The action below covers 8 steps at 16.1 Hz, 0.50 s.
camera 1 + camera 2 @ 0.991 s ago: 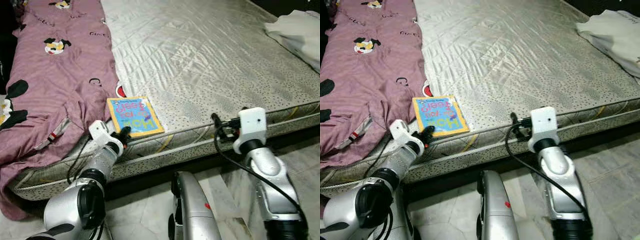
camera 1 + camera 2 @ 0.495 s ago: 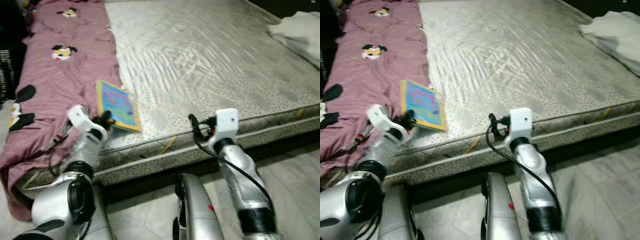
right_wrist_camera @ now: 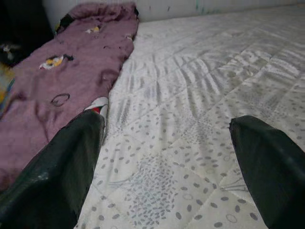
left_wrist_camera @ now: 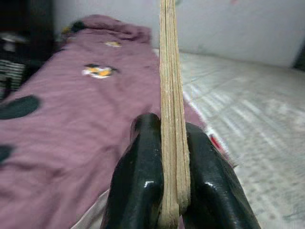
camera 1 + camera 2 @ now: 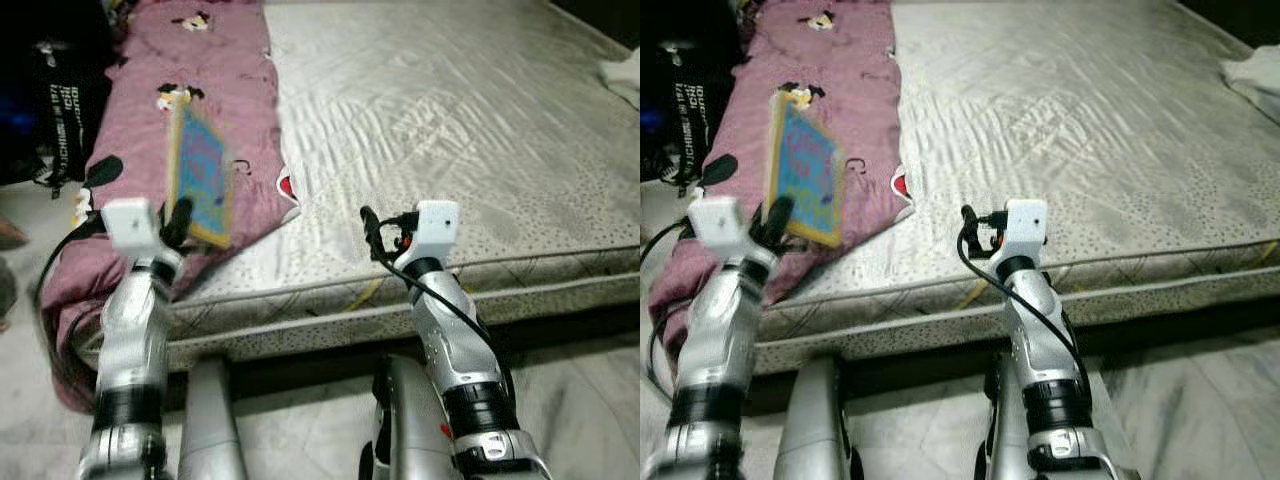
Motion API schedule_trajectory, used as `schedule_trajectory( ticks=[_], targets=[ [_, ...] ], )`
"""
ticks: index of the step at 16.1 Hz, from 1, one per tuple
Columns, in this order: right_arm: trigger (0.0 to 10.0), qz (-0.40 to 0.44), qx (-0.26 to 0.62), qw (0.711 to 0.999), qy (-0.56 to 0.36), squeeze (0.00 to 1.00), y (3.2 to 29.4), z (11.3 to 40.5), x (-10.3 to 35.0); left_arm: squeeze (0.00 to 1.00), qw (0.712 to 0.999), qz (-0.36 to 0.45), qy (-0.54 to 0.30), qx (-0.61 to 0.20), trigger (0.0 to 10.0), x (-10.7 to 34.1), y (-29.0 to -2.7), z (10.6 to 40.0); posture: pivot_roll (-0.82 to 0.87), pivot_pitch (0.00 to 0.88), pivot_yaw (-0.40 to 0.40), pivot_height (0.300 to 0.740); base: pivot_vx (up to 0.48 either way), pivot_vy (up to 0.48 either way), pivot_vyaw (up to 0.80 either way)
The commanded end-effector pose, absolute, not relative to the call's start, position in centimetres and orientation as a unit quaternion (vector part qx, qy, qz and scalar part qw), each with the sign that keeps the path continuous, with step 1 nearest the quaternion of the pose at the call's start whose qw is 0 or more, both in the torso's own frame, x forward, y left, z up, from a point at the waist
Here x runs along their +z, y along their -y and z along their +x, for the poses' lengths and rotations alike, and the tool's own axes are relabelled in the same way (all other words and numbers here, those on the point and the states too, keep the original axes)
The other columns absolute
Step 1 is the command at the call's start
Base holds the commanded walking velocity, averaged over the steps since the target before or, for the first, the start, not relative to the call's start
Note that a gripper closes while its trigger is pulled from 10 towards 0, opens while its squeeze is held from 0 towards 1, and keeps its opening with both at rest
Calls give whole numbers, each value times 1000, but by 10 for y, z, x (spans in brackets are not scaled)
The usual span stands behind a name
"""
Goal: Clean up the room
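The left gripper (image 5: pixel 178 222) is clamping a thin picture book (image 5: pixel 200 176) by its lower edge and holding it upright in the air, above the near left corner of the mattress (image 5: pixel 450 130). In the left wrist view the two black fingers (image 4: pixel 138 176) are pressing on either side of the book's (image 4: pixel 170 95) stacked page edges, with the book standing straight up between them. The book's blue cover with its yellow border is facing the robot's right, and it is blurred.

Under the book, a purple cartoon-print blanket (image 5: pixel 200 90) is lying along the left edge of the mattress and spilling over its near left corner toward the floor (image 5: pixel 580 400).

The right gripper (image 5: pixel 372 232) is hovering just over the near edge of the mattress, about midway along it, with nothing in it; the right wrist view is showing its fingers (image 3: pixel 62 167) spread wide apart over bare quilted fabric. The wide middle stretch of the mattress is lying bare.

A black bag (image 5: pixel 65 110) is sitting on the floor beyond the left edge of the mattress.
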State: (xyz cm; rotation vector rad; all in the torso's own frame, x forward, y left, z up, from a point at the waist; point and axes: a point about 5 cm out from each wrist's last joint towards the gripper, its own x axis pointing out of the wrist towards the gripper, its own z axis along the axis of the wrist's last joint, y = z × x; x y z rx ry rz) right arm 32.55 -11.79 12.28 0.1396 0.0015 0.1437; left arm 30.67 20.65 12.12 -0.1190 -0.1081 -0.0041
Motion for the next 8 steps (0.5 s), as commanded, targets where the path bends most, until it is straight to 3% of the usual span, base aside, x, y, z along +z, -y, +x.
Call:
schedule_trajectory(
  ticks=[1,2,5,8],
  targets=[
    [10000,88,57,994,16,0,124,330,128,0,995,-29,94,13,1098,142,-205,303,108,0,6,508,0,0,0],
    [10000,98,57,993,22,0,125,332,131,0,995,-24,89,23,10000,142,-203,297,109,0,0,517,0,0,0],
    [10000,109,67,991,28,0,122,335,135,0,994,23,99,31,10000,149,-192,293,108,0,-13,541,0,0,0],
    [10000,125,64,990,30,0,123,339,138,0,993,-7,116,18,10000,157,-187,291,107,0,-26,574,0,0,0]
  ],
)
